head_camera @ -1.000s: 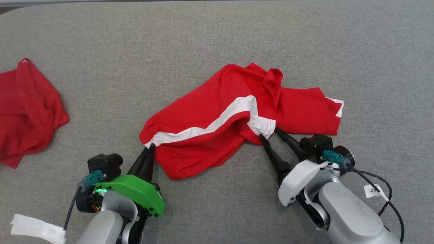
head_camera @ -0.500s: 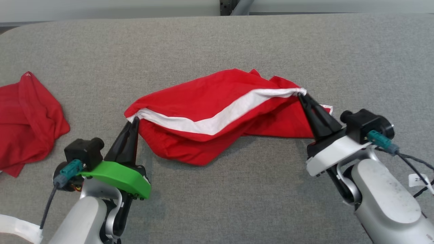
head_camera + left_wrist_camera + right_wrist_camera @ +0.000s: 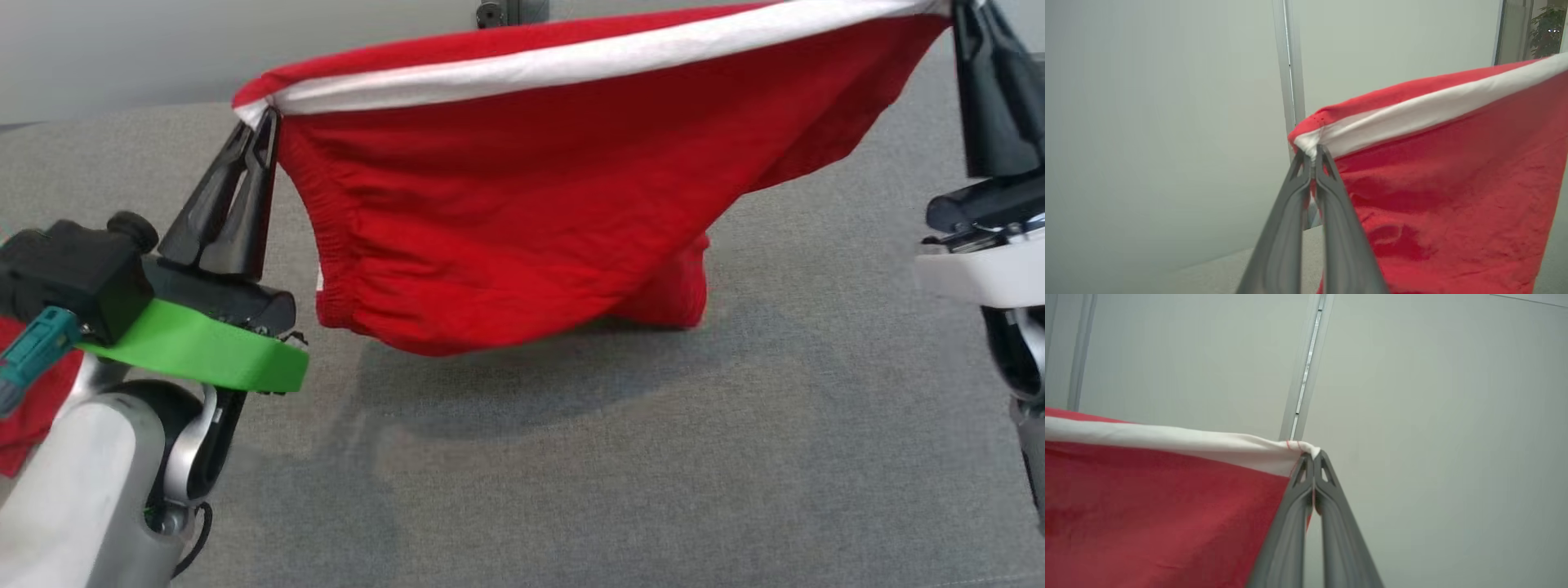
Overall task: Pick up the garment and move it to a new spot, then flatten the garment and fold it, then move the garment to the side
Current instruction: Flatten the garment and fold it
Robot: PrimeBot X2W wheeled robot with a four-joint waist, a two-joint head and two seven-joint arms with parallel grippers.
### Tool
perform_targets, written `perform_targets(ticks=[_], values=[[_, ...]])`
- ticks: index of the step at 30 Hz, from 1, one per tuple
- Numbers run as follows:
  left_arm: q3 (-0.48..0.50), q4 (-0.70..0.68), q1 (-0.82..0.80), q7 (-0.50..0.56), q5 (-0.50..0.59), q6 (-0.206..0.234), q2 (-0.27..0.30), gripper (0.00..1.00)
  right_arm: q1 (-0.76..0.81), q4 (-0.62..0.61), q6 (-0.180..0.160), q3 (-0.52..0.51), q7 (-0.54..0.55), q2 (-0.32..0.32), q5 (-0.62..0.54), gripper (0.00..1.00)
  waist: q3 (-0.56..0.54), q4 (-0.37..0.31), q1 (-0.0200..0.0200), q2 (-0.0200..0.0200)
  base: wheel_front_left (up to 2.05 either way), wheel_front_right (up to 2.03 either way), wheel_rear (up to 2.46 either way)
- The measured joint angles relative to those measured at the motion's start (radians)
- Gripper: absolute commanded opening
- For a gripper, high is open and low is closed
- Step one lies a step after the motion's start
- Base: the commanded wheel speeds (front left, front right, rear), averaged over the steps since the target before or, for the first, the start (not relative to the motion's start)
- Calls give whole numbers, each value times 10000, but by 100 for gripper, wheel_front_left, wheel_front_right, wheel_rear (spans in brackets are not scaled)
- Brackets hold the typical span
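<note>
My left claw (image 3: pixel 265 124) and right claw (image 3: pixel 962 10) each pinch one end of the red garment (image 3: pixel 522 220), held high and apart so it hangs spread. Its lowest fold seems to brush the table (image 3: pixel 735 441).

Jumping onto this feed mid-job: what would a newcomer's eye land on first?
The red garment with its white stripe, stretched like a banner across the top of the head view and sagging toward the grey table. The left hand pinches its left corner and the right hand its right corner, both shut on it.
</note>
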Motion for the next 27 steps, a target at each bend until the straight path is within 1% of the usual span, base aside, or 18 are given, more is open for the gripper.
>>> perform_targets(ticks=[3, 5, 8, 11, 15, 20, 25, 27], values=[[35, -583, -325, 180, 244, 84, 123, 0, -15, -832, 2, -441, 330, -82, -75, 0, -116, -86, 0, 0, 0, 0, 0], [61, -826, -456, 297, 326, 165, 201, 0, 2, -1206, 2, -558, 610, -77, -84, 0, -171, -149, 0, 0, 0, 0, 0], [0, -1037, -470, 470, 324, 244, 201, 0, 116, -1513, 2, -654, 882, 25, -31, 0, -239, -238, 0, 0, 0, 0, 0], [-92, -903, -474, 583, 261, 242, 128, 0, 242, -1515, 2, -723, 1037, 190, 165, 0, -192, -314, 0, 0, 0, 0, 0], [-119, -619, -662, 523, 157, 159, -10, 0, 176, -1154, 2, -625, 1062, 245, 556, 0, -40, -357, 0, 0, 0, 0, 0], [-134, 36, -1380, 313, -46, -38, -314, 0, -451, -418, 2, -393, 1058, 40, 974, 0, 289, -360, 0, 0, 0, 0, 0], [-138, 1179, -2754, 6, -130, -378, -777, 0, -1823, 700, 2, 31, 886, -59, 1547, 0, 788, -350, 0, 0, 0, 0, 0], [-180, 1856, -3642, -104, -134, -625, -1034, 0, -2674, 1344, 2, 234, 777, -192, 1827, 0, 1043, -332, 0, 0, 0, 0, 0]])
